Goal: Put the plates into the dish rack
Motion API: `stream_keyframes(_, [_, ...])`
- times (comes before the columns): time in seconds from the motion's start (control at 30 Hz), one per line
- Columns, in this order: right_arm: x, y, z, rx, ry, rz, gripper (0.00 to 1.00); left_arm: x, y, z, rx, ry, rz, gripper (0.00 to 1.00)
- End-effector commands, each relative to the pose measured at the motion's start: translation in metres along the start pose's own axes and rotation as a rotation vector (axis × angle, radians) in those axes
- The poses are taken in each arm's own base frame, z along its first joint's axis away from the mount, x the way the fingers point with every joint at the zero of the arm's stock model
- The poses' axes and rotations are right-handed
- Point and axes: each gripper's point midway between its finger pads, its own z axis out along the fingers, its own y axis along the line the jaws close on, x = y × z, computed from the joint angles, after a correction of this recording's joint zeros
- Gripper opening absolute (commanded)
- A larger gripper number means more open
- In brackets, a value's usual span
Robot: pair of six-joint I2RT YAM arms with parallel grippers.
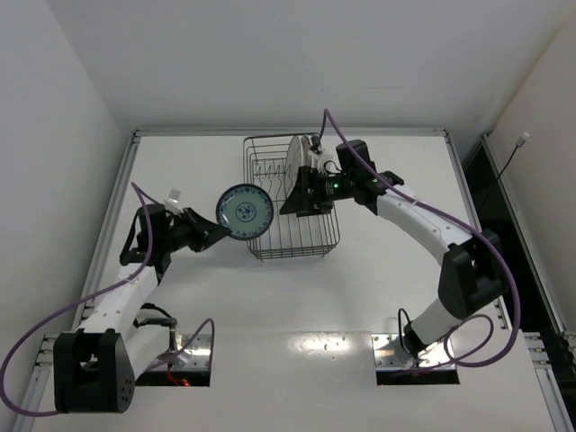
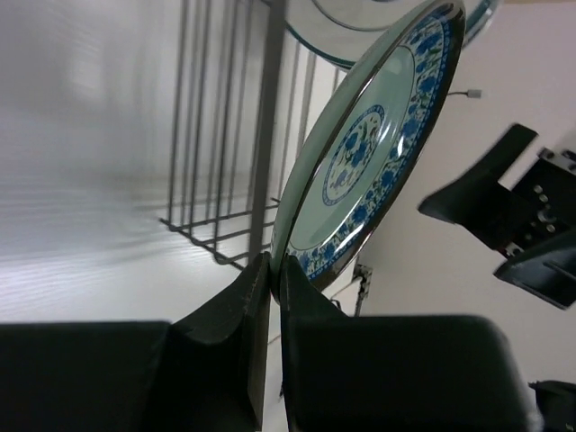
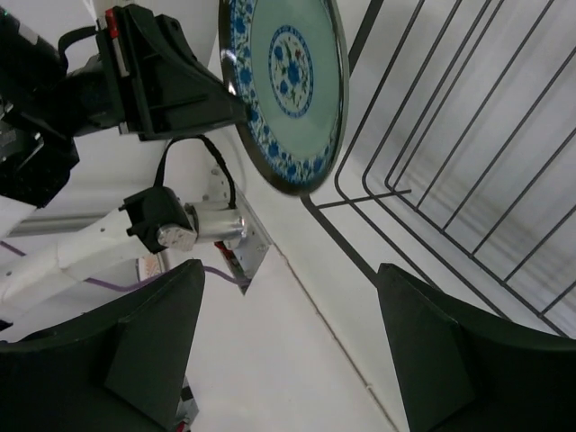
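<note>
Left hand (image 2: 274, 272) pinches the teal plate (image 1: 245, 212) by its rim, face upward, beside the dish rack (image 1: 294, 255); right hand (image 3: 290, 272) spread wide.

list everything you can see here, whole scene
small plate: 1, teal with blue pattern, held face up, tilted, just left of the rack, off the table
white plate: at least 1, standing upright at the far end of the rack; cannot tell if more stand behind it
dish rack: 1, black wire, far middle of the table
table: 1, white
cables: purple, running along both arms
left gripper: 1, black, pinching the rim of the small plate
right gripper: 1, black, fingers spread, holding nothing, over the rack
</note>
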Motion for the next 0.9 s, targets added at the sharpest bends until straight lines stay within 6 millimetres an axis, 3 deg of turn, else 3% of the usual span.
stream_keyframes(0.0, [-0.005, 0.009, 0.011, -0.072, -0.007, -0.036, 0.75, 0.006, -0.042, -0.001, 0.145, -0.027, 0.050, 0.00])
stream_keyframes(0.13, [0.002, -0.002, 0.020, -0.038, 0.018, -0.017, 0.71, 0.017, -0.059, 0.002, 0.183, -0.034, 0.043, 0.00])
stream_keyframes(0.27, [0.007, -0.003, 0.026, -0.052, 0.026, -0.015, 0.56, 0.027, -0.071, 0.008, 0.196, -0.007, 0.045, 0.00])
stream_keyframes(0.3, [0.006, -0.002, 0.026, -0.056, 0.020, -0.021, 0.42, 0.031, -0.075, 0.010, 0.201, 0.011, 0.051, 0.00])
stream_keyframes(0.37, [0.005, -0.003, 0.026, -0.048, 0.016, -0.012, 0.31, 0.034, -0.073, 0.013, 0.192, 0.019, 0.050, 0.00])
stream_keyframes(0.4, [0.004, -0.005, 0.027, -0.039, 0.010, -0.012, 0.20, 0.035, -0.080, 0.012, 0.210, 0.021, 0.063, 0.00])
stream_keyframes(0.5, [-0.005, -0.006, 0.022, -0.009, -0.014, 0.001, 0.00, 0.034, -0.085, 0.016, 0.210, 0.030, 0.074, 0.02])
stream_keyframes(0.53, [-0.005, -0.013, 0.022, 0.031, -0.024, 0.012, 0.00, 0.036, -0.080, 0.018, 0.180, 0.043, 0.072, 0.22])
stream_keyframes(0.6, [-0.022, -0.008, 0.011, 0.091, -0.084, -0.013, 0.00, 0.031, -0.066, 0.022, 0.082, 0.054, 0.089, 0.41])
stream_keyframes(0.67, [-0.038, -0.008, 0.000, 0.169, -0.140, -0.026, 0.00, 0.019, -0.057, 0.022, -0.007, 0.012, 0.113, 0.53])
stream_keyframes(0.7, [-0.048, 0.000, -0.010, 0.222, -0.160, -0.038, 0.00, 0.008, -0.065, 0.019, -0.038, -0.021, 0.134, 0.59])
stream_keyframes(0.73, [-0.059, -0.007, -0.016, 0.322, -0.213, -0.042, 0.00, 0.001, -0.043, 0.014, -0.172, -0.058, 0.145, 0.72])
stream_keyframes(0.77, [-0.069, 0.001, -0.026, 0.367, -0.235, -0.046, 0.00, -0.005, -0.041, 0.010, -0.215, -0.081, 0.160, 0.72])
stream_keyframes(0.83, [-0.095, -0.008, -0.052, 0.553, -0.343, -0.049, 0.00, -0.024, -0.040, -0.001, -0.294, -0.139, 0.184, 0.73])
stream_keyframes(0.87, [-0.098, -0.005, -0.053, 0.557, -0.338, -0.058, 0.00, -0.023, -0.035, -0.003, -0.317, -0.137, 0.179, 0.73])
